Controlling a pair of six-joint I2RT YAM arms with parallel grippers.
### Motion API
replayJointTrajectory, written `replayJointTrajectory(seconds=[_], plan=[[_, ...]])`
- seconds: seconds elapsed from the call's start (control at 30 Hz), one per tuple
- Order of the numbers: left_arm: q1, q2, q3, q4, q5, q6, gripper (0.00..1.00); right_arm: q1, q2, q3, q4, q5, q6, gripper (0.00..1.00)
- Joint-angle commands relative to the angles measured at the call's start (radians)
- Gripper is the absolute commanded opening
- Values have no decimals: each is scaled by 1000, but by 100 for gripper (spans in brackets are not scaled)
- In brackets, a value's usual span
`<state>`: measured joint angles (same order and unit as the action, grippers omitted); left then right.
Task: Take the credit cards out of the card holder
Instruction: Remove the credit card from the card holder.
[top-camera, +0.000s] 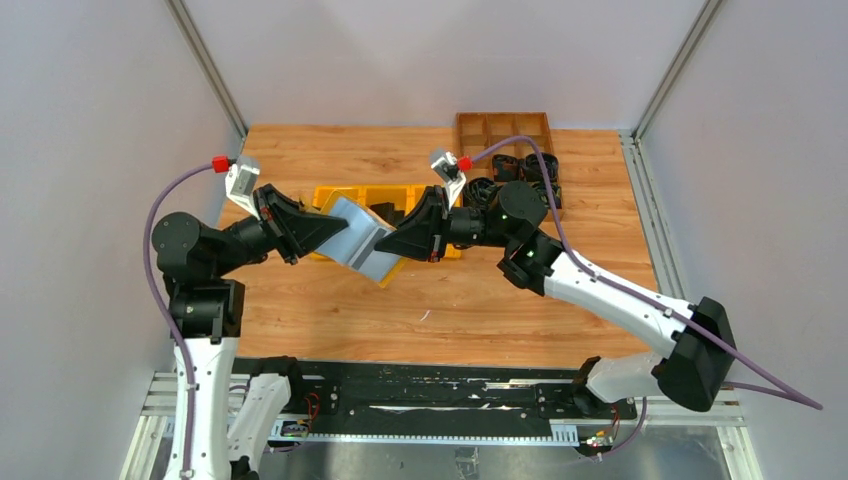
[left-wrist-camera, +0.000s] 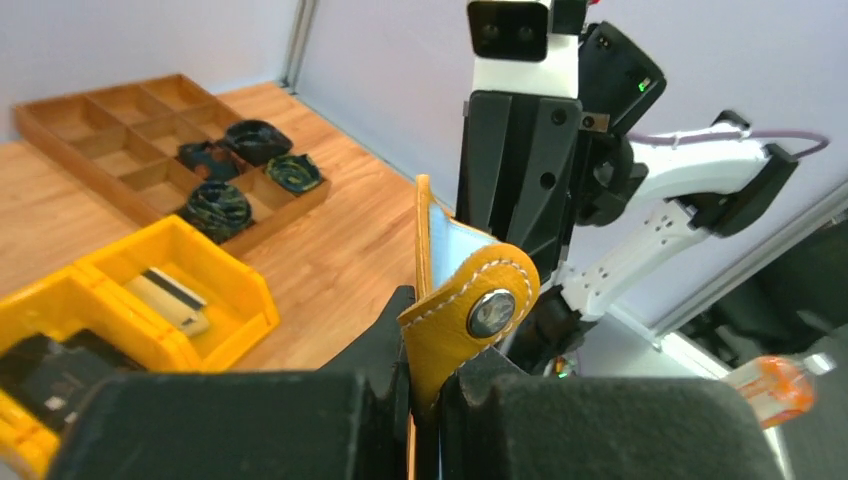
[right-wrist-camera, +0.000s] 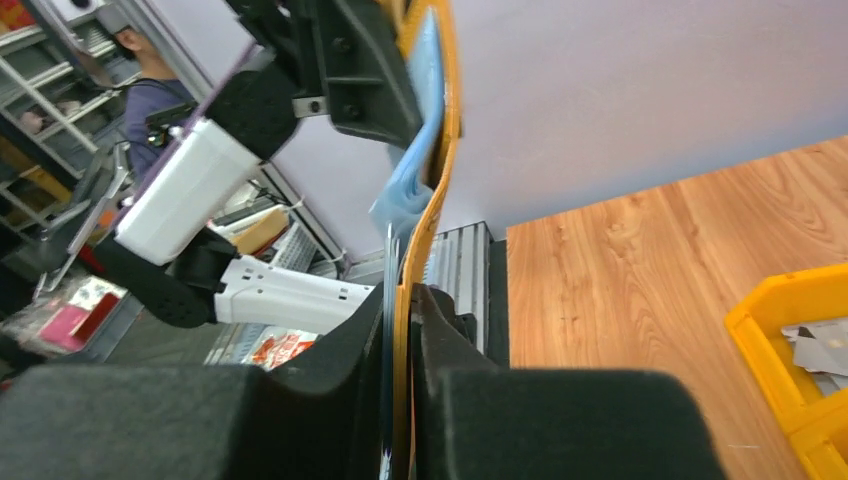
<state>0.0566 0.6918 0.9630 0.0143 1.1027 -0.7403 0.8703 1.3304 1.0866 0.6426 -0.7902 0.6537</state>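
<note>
You have one desk, one wooden tray holding four dark coils, and one yellow bin. Your two claws share one card holder in the air just before the bin. The left claw is clenched on its strap end, the right claw on the other. I judge you're mid-extraction. Next, one claw must let go and pinch a card edge. Some credit cards lie in the bin; I can't count them.

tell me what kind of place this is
Probably a robotics lab test cell: a wooden tabletop enclosed by plain grey panels on aluminium posts, and cluttered shelving with a person beyond in the right wrist view.
</note>
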Motion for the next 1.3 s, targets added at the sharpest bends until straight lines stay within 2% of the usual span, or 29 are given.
replayJointTrajectory(seconds=[0.0, 0.07, 0.13, 0.27, 0.4, 0.5, 0.53, 0.57, 0.63, 0.77, 0.9, 1.0, 1.17, 1.27], plan=[[2, -39, 114, -351, -147, 481, 0, 81, -66, 33, -242, 149, -229, 8], [3, -60, 116, -382, -236, 588, 0, 116, -82, 50, -296, 193, -282, 4], [3, -90, 96, -356, -275, 624, 0, 138, -84, 69, -329, 217, -313, 3], [3, -130, 62, -327, -236, 642, 0, 166, -72, 109, -355, 251, -317, 2], [3, -156, 33, -367, -183, 731, 0, 206, -51, 158, -433, 384, -323, 1], [3, -196, 2, -378, -174, 820, 0, 237, -51, 151, -430, 490, -315, 0], [3, -208, -5, -382, -172, 850, 0, 243, -49, 148, -424, 498, -310, 2], [3, -222, -12, -383, -189, 885, 0, 247, -45, 143, -415, 483, -305, 12], [3, -235, -14, -374, -225, 900, 0, 248, -46, 138, -408, 462, -296, 22], [3, -244, -14, -282, -277, 829, 0, 246, -52, 126, -407, 404, -280, 43], [3, -215, 11, -232, -260, 698, 0, 239, -59, 98, -396, 343, -254, 52], [2, -182, 43, -226, -232, 625, 0, 232, -75, 72, -381, 321, -249, 51], [3, -146, 89, -216, -198, 531, 0, 228, -114, 50, -368, 313, -269, 43], [3, -134, 103, -208, -177, 488, 0, 227, -128, 55, -408, 363, -297, 35]])
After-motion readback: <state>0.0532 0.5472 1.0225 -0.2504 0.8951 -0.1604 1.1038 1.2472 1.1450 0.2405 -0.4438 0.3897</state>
